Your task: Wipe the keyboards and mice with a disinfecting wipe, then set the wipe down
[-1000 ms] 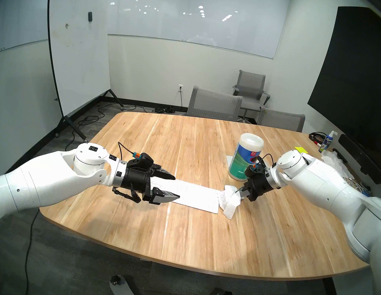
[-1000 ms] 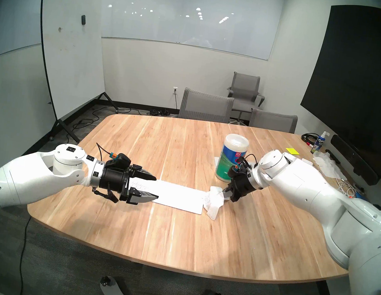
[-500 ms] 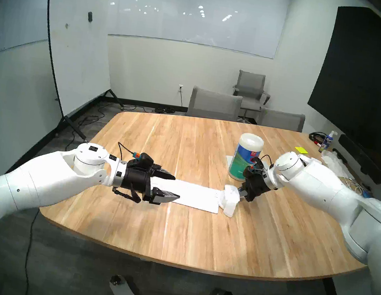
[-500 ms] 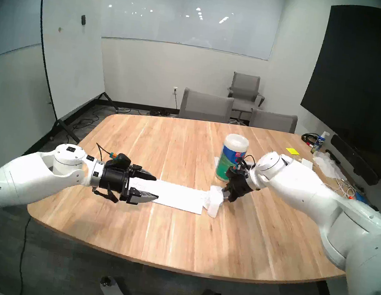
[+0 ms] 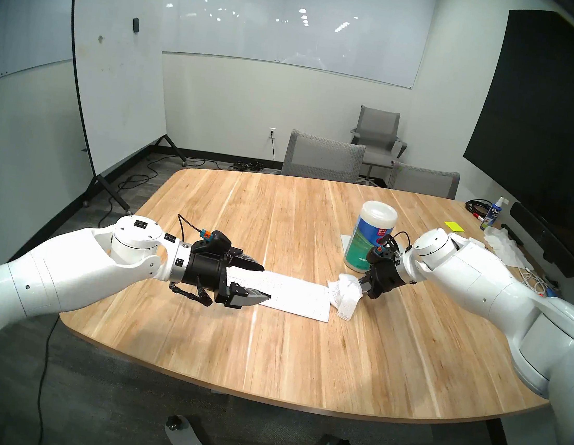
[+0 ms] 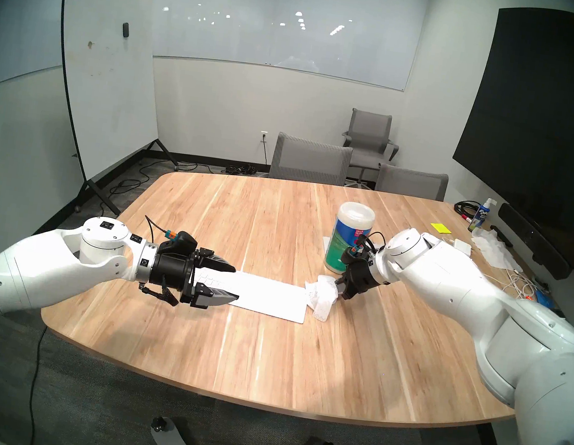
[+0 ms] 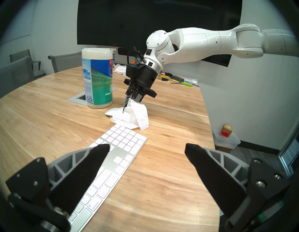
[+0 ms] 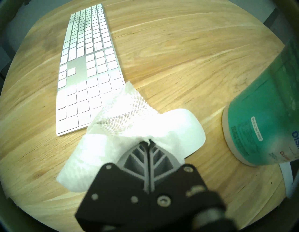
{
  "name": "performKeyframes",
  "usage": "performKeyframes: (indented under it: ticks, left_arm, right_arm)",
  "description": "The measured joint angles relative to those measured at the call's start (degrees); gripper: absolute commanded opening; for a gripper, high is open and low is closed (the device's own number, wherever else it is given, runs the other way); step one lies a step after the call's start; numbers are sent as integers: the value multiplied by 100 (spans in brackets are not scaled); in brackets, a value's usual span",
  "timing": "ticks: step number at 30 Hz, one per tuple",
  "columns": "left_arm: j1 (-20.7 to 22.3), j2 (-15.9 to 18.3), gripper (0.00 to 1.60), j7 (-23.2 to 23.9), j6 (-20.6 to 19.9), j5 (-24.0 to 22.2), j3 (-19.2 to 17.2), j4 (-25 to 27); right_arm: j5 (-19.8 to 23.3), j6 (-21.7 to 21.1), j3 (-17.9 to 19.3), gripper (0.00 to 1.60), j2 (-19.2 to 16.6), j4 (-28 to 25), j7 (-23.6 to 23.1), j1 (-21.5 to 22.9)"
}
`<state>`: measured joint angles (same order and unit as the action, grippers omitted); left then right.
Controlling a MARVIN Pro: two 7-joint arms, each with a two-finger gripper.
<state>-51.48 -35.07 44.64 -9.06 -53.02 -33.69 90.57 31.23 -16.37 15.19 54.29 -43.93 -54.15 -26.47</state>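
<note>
The left claw point(image 7: 145, 150) hangs wide open and empty over the keyboard point(image 5: 290, 295) on the counter point(image 5: 297, 356). Farther off, the right claw point(image 8: 148, 141) pinches the disinfecting wipe point(image 8: 113, 129), draped over the mouse point(image 8: 182, 124) beside the canister point(image 5: 371, 235). Pressing sideways could skid the smooth mouse into the canister. Compared with a second ago, the wipe has slid slightly farther across the mouse.

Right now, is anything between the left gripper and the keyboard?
Nothing visible. The left gripper hangs open right over the near end of the keyboard, with only air between. The wipe, pinched in the right gripper, lies over the mouse past the far end.
</note>
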Motion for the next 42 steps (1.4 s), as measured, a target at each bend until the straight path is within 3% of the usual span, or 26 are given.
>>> performKeyframes:
  ticks: [21, 42]
  left_arm:
    - [0, 0, 160, -1, 1, 0, 0, 0]
    - [1, -1, 160, -1, 2, 0, 1, 0]
  right_arm:
    - [-7, -81, -7, 0, -319, -375, -427, -1]
    - [60, -134, 208, 0, 0, 128, -227, 51]
